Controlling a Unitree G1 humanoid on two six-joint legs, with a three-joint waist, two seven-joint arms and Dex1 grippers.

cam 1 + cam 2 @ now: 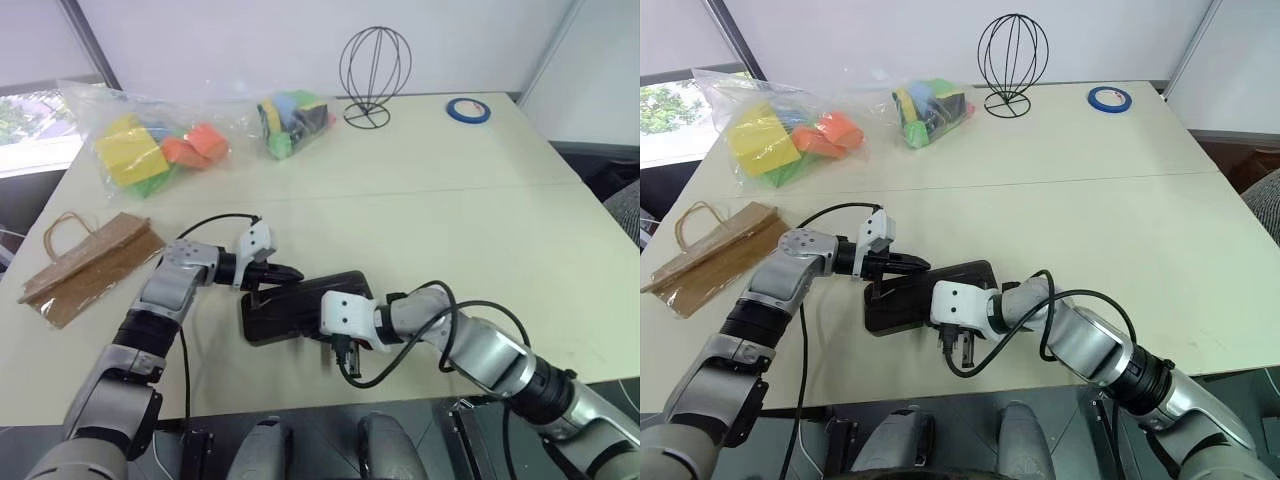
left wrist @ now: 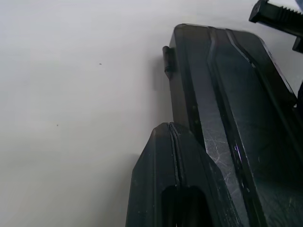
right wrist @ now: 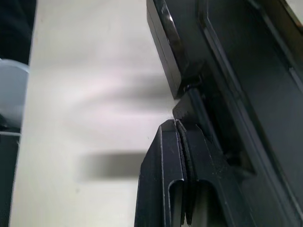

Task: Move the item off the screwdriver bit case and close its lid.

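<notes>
Screwdriver bit case (image 1: 290, 310) is lying closed on your table (image 1: 450, 210), partly hidden under both pinched-shut, empty grippers, left gripper (image 1: 285, 272) and right gripper (image 1: 345, 352); paper bag (image 1: 90, 265) is sitting well aside.

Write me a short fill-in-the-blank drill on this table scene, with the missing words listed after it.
1. The brown paper bag lies on the table, to the ____ of the screwdriver bit case.
2. The case's lid is ____.
3. The left gripper has its fingers ____.
4. The tape roll is ____ in colour.

Missing words: left; closed; shut; blue
</notes>
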